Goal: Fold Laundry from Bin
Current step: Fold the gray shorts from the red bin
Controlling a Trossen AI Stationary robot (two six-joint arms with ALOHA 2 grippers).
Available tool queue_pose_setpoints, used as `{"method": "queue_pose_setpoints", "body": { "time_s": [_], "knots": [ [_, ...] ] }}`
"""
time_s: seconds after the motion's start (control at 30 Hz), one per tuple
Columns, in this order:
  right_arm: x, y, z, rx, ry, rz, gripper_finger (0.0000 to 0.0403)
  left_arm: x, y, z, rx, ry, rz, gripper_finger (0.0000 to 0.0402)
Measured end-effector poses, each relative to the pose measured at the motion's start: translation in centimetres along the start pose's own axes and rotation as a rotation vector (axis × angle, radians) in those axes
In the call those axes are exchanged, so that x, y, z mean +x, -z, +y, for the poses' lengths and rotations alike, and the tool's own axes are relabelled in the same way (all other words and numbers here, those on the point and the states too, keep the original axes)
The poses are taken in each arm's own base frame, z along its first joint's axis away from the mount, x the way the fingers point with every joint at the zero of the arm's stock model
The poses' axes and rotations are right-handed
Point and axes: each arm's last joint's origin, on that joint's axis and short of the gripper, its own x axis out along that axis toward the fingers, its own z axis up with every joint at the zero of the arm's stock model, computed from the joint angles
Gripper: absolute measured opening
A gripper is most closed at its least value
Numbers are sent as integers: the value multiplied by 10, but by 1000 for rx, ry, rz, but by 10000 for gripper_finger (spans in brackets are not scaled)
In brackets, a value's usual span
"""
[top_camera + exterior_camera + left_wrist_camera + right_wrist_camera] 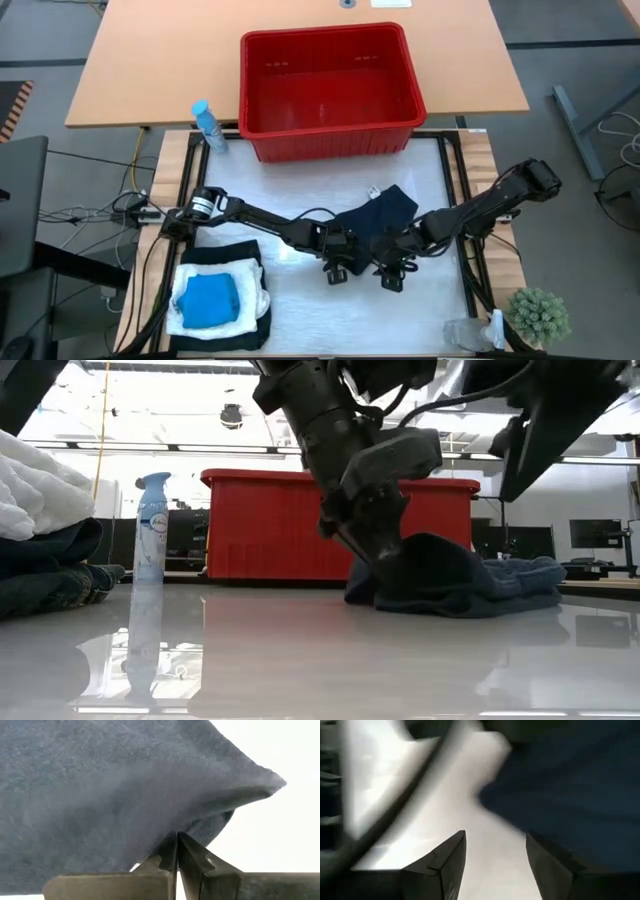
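Observation:
A dark navy garment lies crumpled on the white table, near the middle and in front of the red bin. The bin shows only its bare red floor. My left gripper reaches in from the table's left and is shut on the garment's near edge. My right gripper stands open just right of it, above the table beside the cloth, with nothing between its fingers. The low view shows the garment resting on the table behind the left gripper. My left gripper pinches a bunched edge of the navy garment between its two shut fingertips. The fingers slant down at it from the table's left. The cloth spreads away slack from the fingertips, and most of the garment lies on the table.
A stack of folded laundry, black below, white, then bright blue on top, sits at the near left corner. A spray bottle stands at the far left. A small potted plant and a clear plastic item sit near right.

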Motion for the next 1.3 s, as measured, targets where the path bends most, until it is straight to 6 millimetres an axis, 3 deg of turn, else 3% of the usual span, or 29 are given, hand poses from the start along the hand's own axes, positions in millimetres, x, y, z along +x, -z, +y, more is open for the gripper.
{"method": "queue_pose_setpoints", "body": {
  "time_s": [0.2, 0.53, 0.67, 0.8, 1.1, 1.2, 1.3],
  "knots": [
    [-14, 11, -30, 105, 371, -14, 202, 0, 2, 0, 0, -1, 16, 0],
    [13, 19, -84, 269, 551, 100, 16, -1, 9, 4, 56, -31, 99, 0],
    [26, 28, -97, 300, 583, 177, 33, -4, 13, 8, 52, -49, 153, 0],
    [35, 31, -104, 303, 570, 199, 44, -21, 12, 15, 60, -68, 192, 0],
    [38, 24, -112, 281, 539, 154, 15, -106, -5, 38, 40, -99, 140, 0],
    [38, 24, -114, 277, 536, 158, 32, -130, -14, 48, -82, -77, 16, 0],
    [37, 24, -115, 270, 526, 171, 46, -137, -19, 63, -288, 56, -192, 0]
  ]
}}
